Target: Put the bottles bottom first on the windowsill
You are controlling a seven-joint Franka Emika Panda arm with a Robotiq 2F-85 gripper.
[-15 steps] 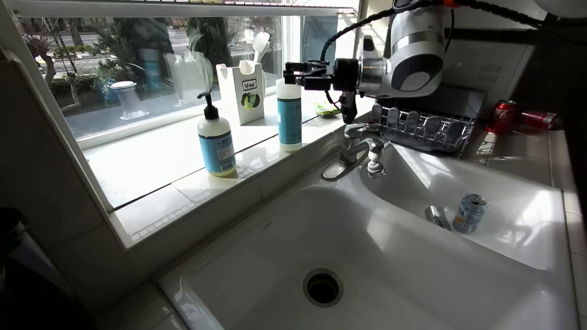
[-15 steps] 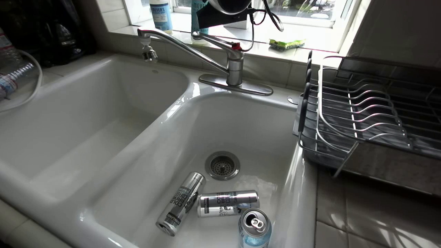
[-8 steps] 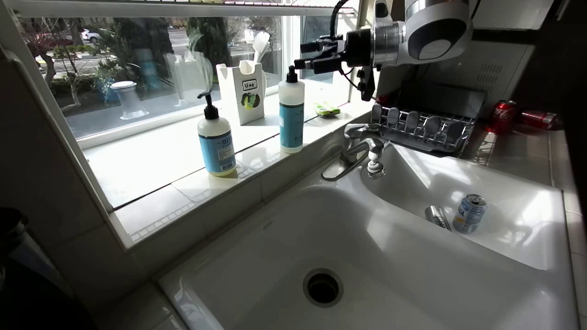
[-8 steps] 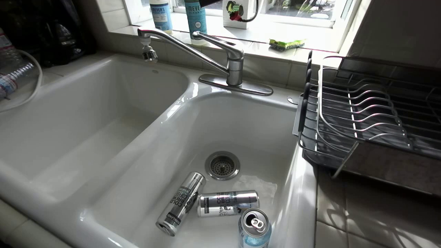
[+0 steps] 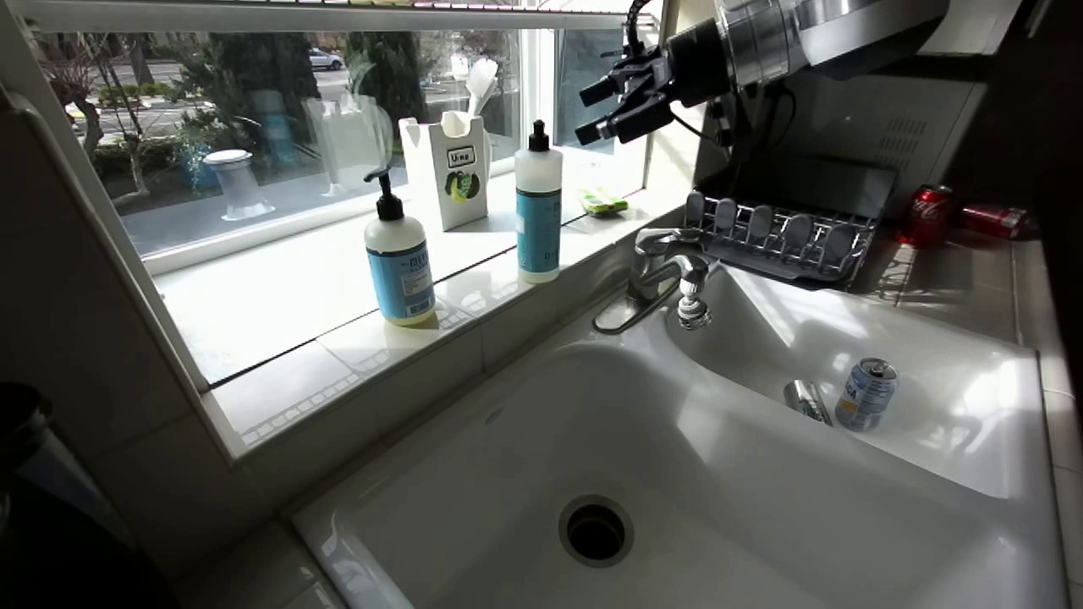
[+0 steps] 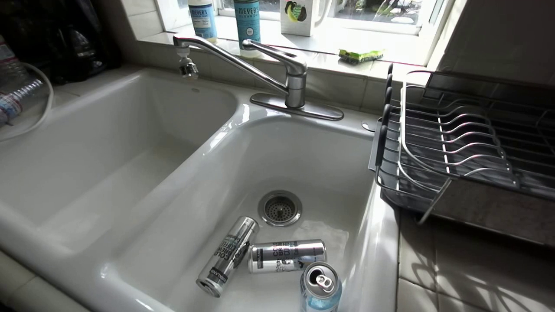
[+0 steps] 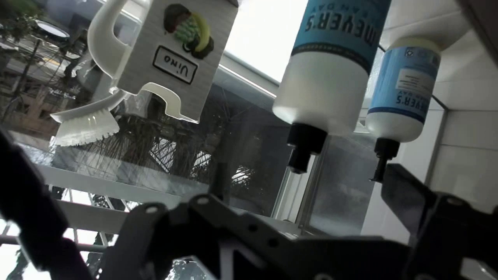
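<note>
Bottles (image 5: 539,228) | upright on windowsill (image 5: 279,304) | ahead of fingers (image 5: 628,123), apart | fingers parted, released

Silver cans (image 6: 286,256) lying, blue can (image 6: 321,289) upright in sink (image 6: 312,151); faucet (image 6: 296,86); dish rack (image 6: 442,138).

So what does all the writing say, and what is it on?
"MEYER'S CLEAN DAY", partly blurred: pump bottle, slim bottle.
"DI", cut off: slim bottle.
"Vino", maybe "Uino": white holder.
"COLD BREW COFFEE": slanted silver can, silver can beside it.
"KIRKLAND", probably: slanted silver can.
"Coca-Cola", partly: standing red can.
Too small or blurred to read: blue can, lying red can, clear bottle, smaller print.
</note>
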